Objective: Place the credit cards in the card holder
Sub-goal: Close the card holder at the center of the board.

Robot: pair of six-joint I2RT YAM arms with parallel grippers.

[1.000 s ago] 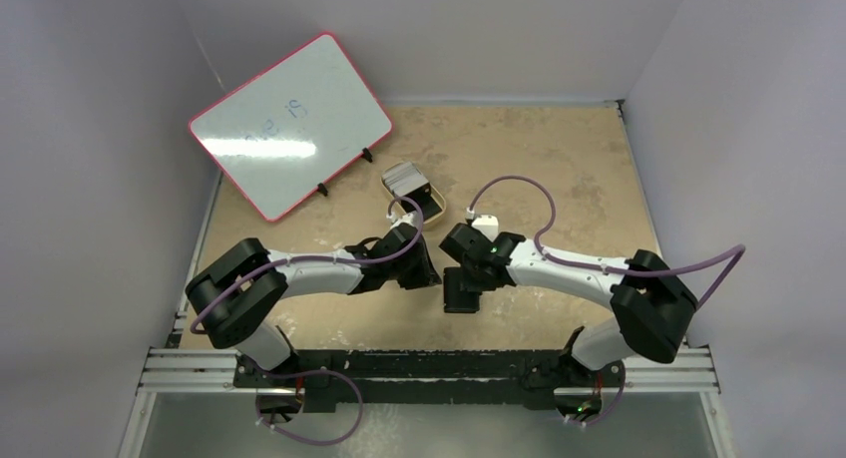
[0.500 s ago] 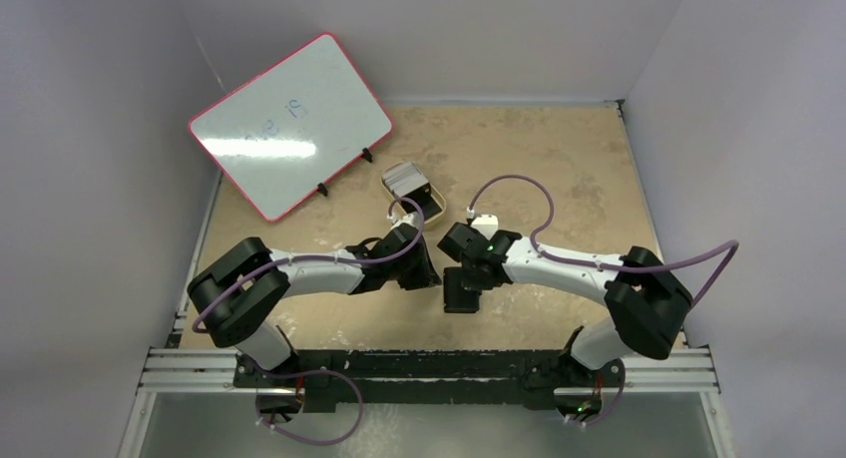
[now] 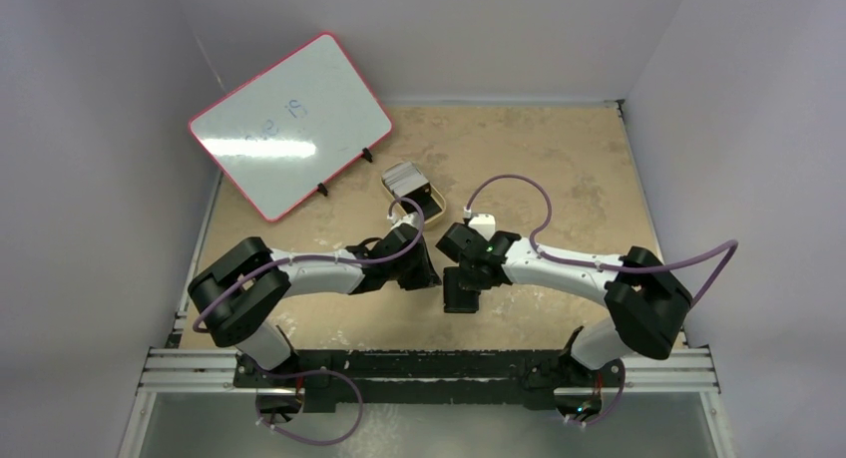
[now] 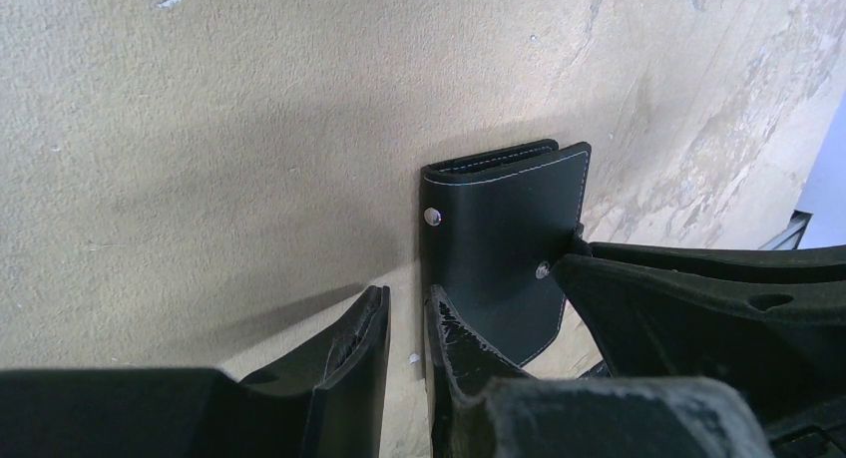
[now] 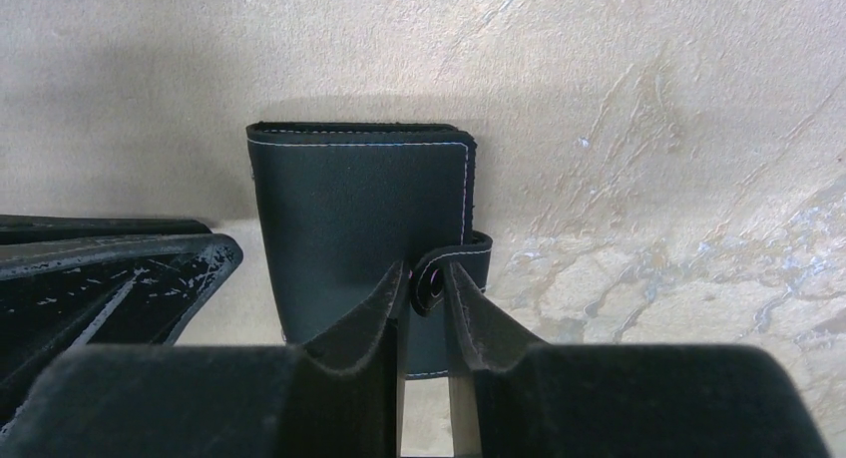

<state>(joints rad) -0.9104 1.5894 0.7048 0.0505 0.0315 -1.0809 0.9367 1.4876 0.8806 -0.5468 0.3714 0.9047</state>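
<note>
Pinching card holder (image 5: pixel 359 219) tab (image 5: pixel 477 248), right jaws hide its lower edge.

The card holder (image 5: pixel 359 219) is smooth black leather-look material, faintly shiny, with pale stitching. The bench (image 4: pixel 200 99) is rough, matt tan; the left claw (image 4: pixel 407 300) is scuffed matt plastic.

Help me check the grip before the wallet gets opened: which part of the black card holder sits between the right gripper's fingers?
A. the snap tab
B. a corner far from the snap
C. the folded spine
A: in the right wrist view, the right gripper has one finger on each side of the snap tab of the closed card holder.
</note>
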